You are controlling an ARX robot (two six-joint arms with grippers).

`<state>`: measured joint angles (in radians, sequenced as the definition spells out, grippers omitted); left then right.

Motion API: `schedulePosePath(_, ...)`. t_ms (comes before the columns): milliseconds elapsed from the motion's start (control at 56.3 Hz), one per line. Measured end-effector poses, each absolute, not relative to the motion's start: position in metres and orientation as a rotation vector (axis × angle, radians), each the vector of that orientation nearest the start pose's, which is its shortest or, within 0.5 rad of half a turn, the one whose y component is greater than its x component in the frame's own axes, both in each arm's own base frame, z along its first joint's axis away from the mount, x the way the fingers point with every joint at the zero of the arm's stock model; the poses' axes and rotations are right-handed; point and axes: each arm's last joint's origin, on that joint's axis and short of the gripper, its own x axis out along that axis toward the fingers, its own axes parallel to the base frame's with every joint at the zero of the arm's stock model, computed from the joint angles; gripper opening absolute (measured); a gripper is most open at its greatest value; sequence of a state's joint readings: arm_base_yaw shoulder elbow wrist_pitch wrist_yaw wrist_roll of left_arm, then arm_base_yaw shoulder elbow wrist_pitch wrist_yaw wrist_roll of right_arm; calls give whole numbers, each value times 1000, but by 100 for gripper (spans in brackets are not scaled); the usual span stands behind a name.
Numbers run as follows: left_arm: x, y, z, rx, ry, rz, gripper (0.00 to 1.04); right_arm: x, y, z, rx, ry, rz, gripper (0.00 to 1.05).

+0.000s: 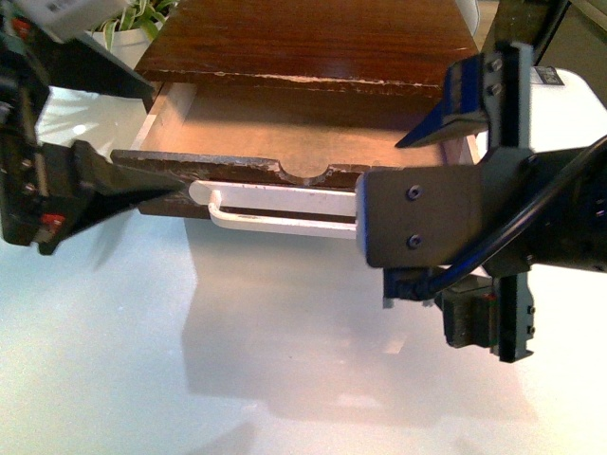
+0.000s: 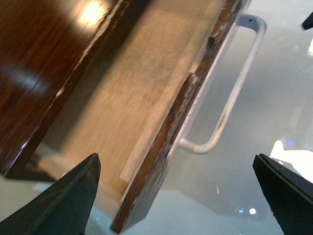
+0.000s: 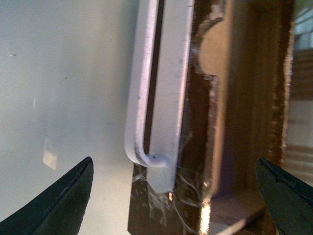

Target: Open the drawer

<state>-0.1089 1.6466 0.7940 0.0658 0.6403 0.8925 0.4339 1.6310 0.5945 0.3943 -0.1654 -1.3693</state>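
The dark brown drawer (image 1: 161, 171) stands pulled out from under the dark cabinet top (image 1: 313, 38), its pale inside (image 1: 303, 123) showing. Its white bar handle (image 1: 275, 210) runs along the front below a half-round notch (image 1: 305, 174). My left gripper (image 1: 142, 190) is open at the drawer's left front corner; in the left wrist view the front edge (image 2: 161, 161) and the handle (image 2: 230, 105) lie between my fingers (image 2: 68, 200). My right gripper (image 1: 417, 180) is open over the drawer's right end; its view shows the handle's end (image 3: 161, 147), whitish scratches (image 3: 166, 205) and the notch (image 3: 212, 49).
The cabinet sits on a glossy white tabletop (image 1: 237, 360) that reflects light. A potted plant (image 1: 128, 24) stands behind at the left. A white object (image 1: 569, 90) lies at the right behind my right arm.
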Motion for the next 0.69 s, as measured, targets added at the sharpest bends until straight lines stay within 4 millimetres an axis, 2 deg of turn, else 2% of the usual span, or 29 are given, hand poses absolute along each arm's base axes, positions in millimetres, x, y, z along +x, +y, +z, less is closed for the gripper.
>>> schedulePosePath(213,293,-2,171,392,418,-839,96,239,93,166,-1200,151,819,96)
schedulePosePath(373,274,46,194,167,337,-616,96,208,50,183,-986,202,613,96)
schedulePosePath(444,265,63,202,38,304,-515,96,196,30,191,-857,222,469,96)
schedulePosePath(497,258,71,206,-57,284,-457,96,185,15,199,-728,227,358,96)
schedulePosePath(639,236,81,209,-290,257,-333,96,164,-6,214,-497,211,130,96)
schedulePosePath(693,232,80,207,-317,247,-290,95,158,-9,213,-387,134,38,89)
